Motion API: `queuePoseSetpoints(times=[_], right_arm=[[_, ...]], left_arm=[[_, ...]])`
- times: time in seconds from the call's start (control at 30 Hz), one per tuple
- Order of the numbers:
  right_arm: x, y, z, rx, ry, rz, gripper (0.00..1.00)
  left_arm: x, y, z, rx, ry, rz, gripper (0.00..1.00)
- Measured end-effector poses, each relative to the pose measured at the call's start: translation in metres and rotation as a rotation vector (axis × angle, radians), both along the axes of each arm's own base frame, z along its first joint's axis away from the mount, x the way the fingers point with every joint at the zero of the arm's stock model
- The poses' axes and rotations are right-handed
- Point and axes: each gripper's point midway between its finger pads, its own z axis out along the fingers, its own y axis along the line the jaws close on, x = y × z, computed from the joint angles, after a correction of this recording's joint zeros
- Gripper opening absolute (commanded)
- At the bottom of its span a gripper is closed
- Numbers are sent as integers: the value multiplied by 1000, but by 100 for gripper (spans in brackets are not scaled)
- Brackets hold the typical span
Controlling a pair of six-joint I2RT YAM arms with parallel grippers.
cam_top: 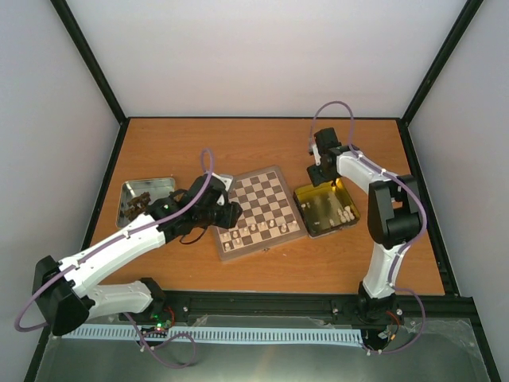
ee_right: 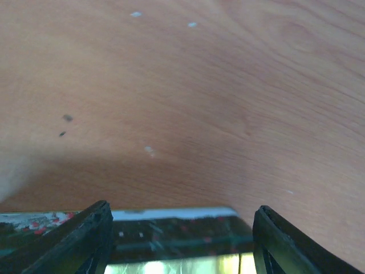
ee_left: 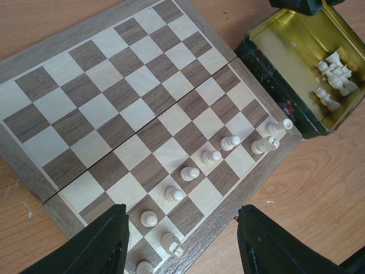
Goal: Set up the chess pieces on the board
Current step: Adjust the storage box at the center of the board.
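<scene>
Board (cam_top: 262, 208) mid-table; cream chess pieces (ee_left: 211, 155) lined along its near edge. Left gripper (ee_left: 181, 228) open, empty, above that edge. Right gripper (ee_right: 182, 210) open over gold tin (ee_left: 271, 94) just beside board's right side; silver tray (cam_top: 155, 189) left of board.

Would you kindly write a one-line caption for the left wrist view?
Left gripper open above a row of cream pieces on the board; more sit in the tin alongside.

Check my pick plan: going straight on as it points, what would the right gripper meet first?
Likely the far rim of the tin, lying between the fingers of the right gripper; failing that, the table just beyond. Depth is unclear.
</scene>
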Motion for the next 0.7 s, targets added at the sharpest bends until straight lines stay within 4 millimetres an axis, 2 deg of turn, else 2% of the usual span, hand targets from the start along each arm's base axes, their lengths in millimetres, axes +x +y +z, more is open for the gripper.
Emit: queuePoseSetpoints(times=[0.17, 0.3, 0.4, 0.53, 0.7], right_arm=[[-5, 11, -10, -26, 71, 206, 68], [3, 15, -8, -43, 72, 292, 67], [7, 14, -3, -30, 65, 331, 66], [6, 4, 3, 12, 70, 351, 67], [-8, 4, 28, 81, 28, 434, 68]], left_arm=[[0, 2, -1, 7, -7, 1, 53], [1, 3, -1, 13, -12, 7, 54], [1, 4, -1, 15, -14, 10, 53], [2, 4, -1, 16, -15, 10, 53], [2, 4, -3, 21, -12, 9, 53]])
